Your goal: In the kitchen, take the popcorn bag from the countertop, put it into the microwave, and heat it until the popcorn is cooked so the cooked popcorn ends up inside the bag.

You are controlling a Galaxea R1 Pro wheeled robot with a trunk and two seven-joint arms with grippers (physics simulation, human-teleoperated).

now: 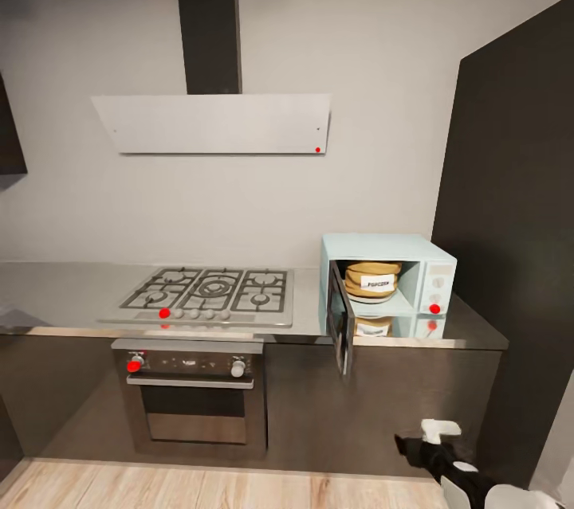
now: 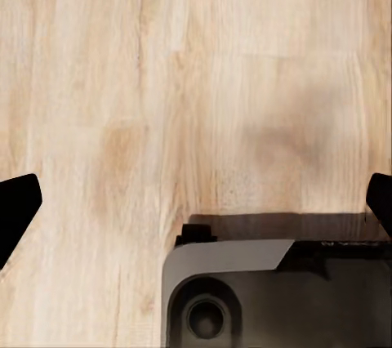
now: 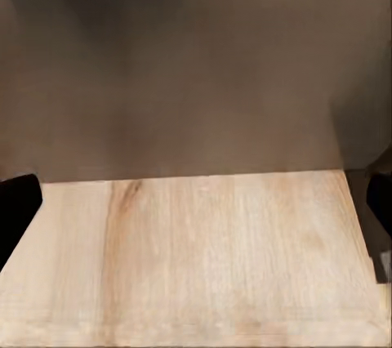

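Bag [image 1: 372, 279] sits inside microwave [image 1: 388, 274], door [image 1: 341, 326] ajar, well above and ahead of right end effector [image 1: 434, 445]; both end effectors released, parked low over floor [image 2: 122, 119], empty.

- The popcorn bag [image 1: 371, 278] sits inside the open microwave [image 1: 388, 279], near the right end of the countertop [image 1: 72, 294]. Its white label carries one short dark printed word; it is blurred but looks like "popcorn".
- The microwave's front panel, right of the cavity, has faint markings around its knobs, too small to read.
- The oven [image 1: 190, 389] panel under the hob shows small pale marks between its knobs; none are legible.
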